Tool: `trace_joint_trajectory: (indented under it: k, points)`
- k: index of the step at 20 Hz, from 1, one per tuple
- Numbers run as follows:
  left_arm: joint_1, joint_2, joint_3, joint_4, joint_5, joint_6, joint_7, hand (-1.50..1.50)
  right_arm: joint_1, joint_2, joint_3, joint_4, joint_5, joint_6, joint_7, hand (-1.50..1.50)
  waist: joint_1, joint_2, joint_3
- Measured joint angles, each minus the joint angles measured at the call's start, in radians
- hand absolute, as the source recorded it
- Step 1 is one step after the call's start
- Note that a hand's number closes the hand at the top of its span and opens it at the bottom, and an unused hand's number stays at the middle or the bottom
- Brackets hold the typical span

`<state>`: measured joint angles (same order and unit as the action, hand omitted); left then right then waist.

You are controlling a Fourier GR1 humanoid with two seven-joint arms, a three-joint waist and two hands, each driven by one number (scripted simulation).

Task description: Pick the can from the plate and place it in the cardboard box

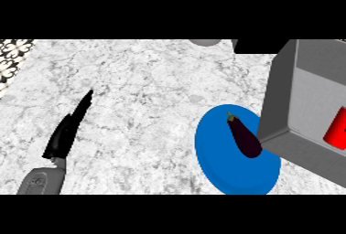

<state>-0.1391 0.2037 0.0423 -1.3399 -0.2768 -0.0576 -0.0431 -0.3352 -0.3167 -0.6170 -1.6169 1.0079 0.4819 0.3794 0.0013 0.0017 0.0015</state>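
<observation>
Can (336, 128): inside box (304, 96) just right of plate (223, 160), so placing looks done. Left hand (65, 132), far left of plate: straight-fingered, empty.

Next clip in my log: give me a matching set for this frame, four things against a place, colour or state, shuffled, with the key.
Things:
1. eggplant
2. red can
3. left robot hand
4. plate

Place, colour or state:
A. inside the box
B. blue
C. open, fingers straight, at the view's left
D. lying on the plate

Pairs: 1-D, 2-A, 3-C, 4-B
</observation>
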Motion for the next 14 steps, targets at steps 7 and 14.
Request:
trace_joint_trajectory:
  k: [7, 14]
  points:
    - [-0.002, 0.003, 0.005, -0.002, 0.003, -0.006, 0.006, 0.00, -0.072, 0.090, -0.118, 0.023, -0.190, -0.207, -0.121, -1.50, -0.001, -0.002, 0.000]
    - [0.011, -0.014, -0.009, -0.006, -0.013, 0.006, 0.005, 0.00, -0.110, 0.088, -0.276, 0.113, -0.393, -0.312, -0.170, -1.50, -0.002, -0.002, 0.000]
